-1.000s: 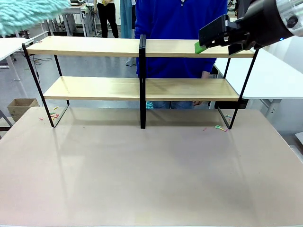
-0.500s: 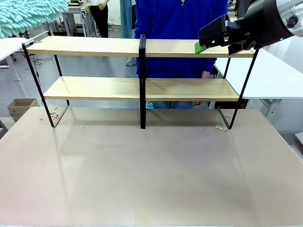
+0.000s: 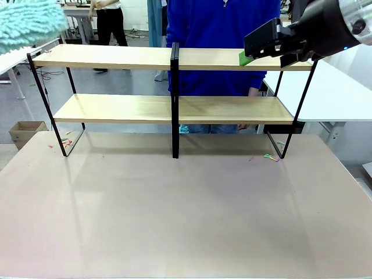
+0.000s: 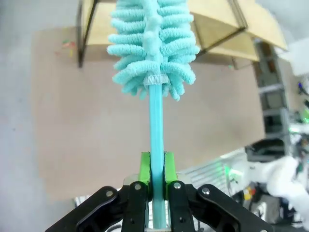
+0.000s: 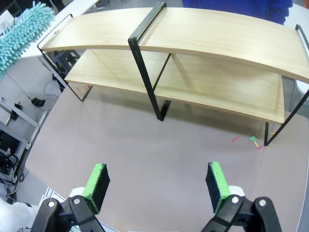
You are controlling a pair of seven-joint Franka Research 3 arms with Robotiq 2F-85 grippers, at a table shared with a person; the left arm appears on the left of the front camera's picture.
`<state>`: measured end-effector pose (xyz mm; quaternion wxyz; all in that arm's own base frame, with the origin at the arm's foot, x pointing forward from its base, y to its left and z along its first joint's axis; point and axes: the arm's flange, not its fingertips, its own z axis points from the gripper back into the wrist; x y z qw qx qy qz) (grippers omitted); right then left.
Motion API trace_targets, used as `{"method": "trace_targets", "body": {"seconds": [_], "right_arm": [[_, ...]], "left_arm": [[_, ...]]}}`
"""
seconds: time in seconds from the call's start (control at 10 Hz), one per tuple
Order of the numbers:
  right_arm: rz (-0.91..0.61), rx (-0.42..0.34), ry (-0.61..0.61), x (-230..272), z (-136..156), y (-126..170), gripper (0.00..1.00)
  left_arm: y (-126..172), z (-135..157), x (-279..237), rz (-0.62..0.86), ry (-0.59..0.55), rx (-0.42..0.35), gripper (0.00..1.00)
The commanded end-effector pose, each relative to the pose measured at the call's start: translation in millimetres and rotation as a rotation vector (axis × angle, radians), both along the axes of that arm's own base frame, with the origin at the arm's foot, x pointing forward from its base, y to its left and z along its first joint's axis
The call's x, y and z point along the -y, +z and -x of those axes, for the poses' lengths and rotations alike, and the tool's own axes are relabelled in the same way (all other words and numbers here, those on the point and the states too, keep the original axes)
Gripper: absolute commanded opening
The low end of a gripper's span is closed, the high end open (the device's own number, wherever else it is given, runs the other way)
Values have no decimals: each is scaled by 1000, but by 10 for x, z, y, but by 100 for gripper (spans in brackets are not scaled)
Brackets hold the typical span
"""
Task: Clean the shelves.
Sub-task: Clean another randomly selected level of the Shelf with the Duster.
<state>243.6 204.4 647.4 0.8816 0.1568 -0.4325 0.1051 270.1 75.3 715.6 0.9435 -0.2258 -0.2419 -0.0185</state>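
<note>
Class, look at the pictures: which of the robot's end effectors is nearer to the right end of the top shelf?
The right. The right end effector hovers open at that end of the shelves; the left end effector, clamping the duster, is beyond their opposite end.

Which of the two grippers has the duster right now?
The left gripper: its green pads are clamped on the teal duster by its handle. The right gripper is open and holds nothing, above the table.
</note>
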Motion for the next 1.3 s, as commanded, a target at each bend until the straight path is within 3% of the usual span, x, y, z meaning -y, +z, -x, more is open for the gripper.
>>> {"method": "trace_targets", "body": {"seconds": [0.0,0.2,0.3,0.7,0.8,1.0,1.2], "right_arm": [[-7,-1,2,3,-11,-3,100],[-7,-1,2,3,-11,-3,100],[-7,-1,2,3,-11,-3,100],[-7,-1,2,3,-11,-3,100],[-7,-1,2,3,-11,-3,100],[-7,-1,2,3,-11,-3,100],[-7,-1,2,3,-11,-3,100]], "left_arm": [[-2,240,379,-116,167,8,13],[-66,293,686,-162,161,72,13],[-76,253,811,-211,213,79,13],[-70,95,1233,-322,240,-27,13],[-129,189,1066,-258,191,33,13],[-129,189,1066,-258,191,33,13],[-200,13,1262,-297,192,23,13]]}}
